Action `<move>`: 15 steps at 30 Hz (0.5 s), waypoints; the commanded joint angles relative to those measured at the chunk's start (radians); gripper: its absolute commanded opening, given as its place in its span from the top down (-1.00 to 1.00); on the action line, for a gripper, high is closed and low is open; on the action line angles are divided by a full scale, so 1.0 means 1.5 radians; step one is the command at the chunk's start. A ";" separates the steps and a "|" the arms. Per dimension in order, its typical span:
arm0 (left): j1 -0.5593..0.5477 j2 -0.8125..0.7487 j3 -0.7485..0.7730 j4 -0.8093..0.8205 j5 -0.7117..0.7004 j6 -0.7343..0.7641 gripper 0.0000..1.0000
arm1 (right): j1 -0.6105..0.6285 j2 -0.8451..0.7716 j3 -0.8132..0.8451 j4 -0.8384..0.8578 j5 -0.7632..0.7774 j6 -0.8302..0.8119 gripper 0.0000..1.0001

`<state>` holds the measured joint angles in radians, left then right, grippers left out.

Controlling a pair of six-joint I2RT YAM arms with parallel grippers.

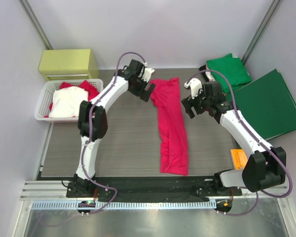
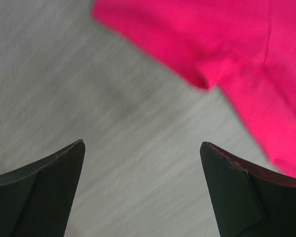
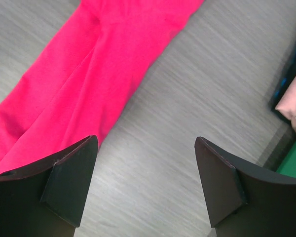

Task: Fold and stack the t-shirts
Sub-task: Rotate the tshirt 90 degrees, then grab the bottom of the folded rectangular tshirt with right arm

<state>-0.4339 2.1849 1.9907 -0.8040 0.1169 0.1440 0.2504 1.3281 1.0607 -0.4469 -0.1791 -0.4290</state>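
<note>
The pinkish-red t-shirt [image 1: 171, 128] lies in a long strip. The left gripper [image 2: 143, 148] at its eleven o'clock and the right gripper [image 3: 146, 140] at its one o'clock both gape, holding nothing.

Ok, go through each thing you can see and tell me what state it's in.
Pinkish-red t-shirt: folded lengthwise into a long strip, flat on the table.
Green t-shirt: folded, far right corner.
Dark-green folder: leaning against the right wall.
Basket: holds white cloth and red cloth.
Left claw: open, empty.
Right claw: open, empty.
</note>
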 commanded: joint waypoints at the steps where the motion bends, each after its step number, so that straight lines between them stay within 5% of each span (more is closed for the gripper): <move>1: 0.007 0.125 0.208 -0.093 0.051 -0.013 -1.00 | -0.007 0.045 0.027 0.080 0.005 0.015 -0.69; 9: 0.009 0.185 0.214 -0.048 -0.006 0.001 -1.00 | -0.033 0.267 0.218 0.123 -0.024 0.079 -0.44; 15: 0.021 0.081 0.085 0.009 0.001 -0.017 -0.99 | -0.035 0.468 0.444 0.099 -0.050 0.102 -0.44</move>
<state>-0.4133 2.4405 2.1670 -0.8375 0.1123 0.1360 0.1989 1.9526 1.5543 -0.3340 -0.2226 -0.3164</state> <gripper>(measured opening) 0.997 0.726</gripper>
